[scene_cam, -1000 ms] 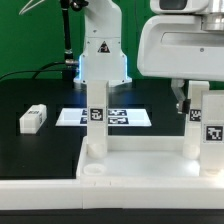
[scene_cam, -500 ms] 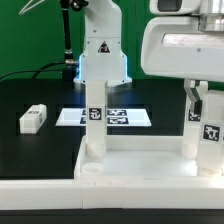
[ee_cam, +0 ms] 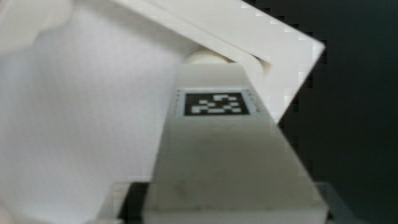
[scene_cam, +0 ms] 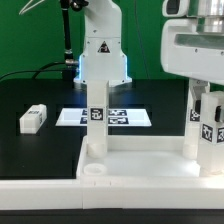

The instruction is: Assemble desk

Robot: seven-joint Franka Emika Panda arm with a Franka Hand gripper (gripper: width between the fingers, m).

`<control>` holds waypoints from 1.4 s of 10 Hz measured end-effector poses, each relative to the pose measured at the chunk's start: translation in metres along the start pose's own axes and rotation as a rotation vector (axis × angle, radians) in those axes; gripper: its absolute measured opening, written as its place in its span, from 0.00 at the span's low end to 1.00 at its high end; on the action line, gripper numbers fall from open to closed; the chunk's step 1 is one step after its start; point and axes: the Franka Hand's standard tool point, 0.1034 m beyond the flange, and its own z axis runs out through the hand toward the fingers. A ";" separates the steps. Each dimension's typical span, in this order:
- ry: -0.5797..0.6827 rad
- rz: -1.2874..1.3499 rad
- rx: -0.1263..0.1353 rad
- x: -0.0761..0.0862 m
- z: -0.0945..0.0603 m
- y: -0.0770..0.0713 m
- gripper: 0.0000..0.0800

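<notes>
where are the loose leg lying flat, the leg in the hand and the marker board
loose leg (scene_cam: 33,119): exterior view, middle of its top face
held leg (scene_cam: 203,155): exterior view, lower shaft under its tag
marker board (scene_cam: 68,117): exterior view, bare end toward the view's left

Robot lab: Franka arm (scene_cam: 100,50), marker board (scene_cam: 70,116)

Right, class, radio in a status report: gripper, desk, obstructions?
Gripper shut on upright leg at tabletop corner. Second leg standing, third leg lying loose. Nothing in the way.
</notes>
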 end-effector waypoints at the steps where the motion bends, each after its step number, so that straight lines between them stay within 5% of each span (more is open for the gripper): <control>1: -0.006 0.165 0.014 -0.003 0.000 0.002 0.36; 3: -0.022 0.426 0.074 -0.011 0.000 0.005 0.36; 5: -0.021 0.424 0.074 -0.011 -0.001 0.005 0.36; 6: -0.020 0.404 0.073 -0.011 0.000 0.005 0.54; 7: -0.018 0.345 0.073 -0.011 0.001 0.005 0.54; 8: -0.011 0.120 0.076 -0.011 0.000 0.005 0.75; 9: -0.001 -0.111 0.082 -0.012 0.001 0.005 0.79; 14: 0.014 -0.516 0.079 -0.015 0.003 0.008 0.81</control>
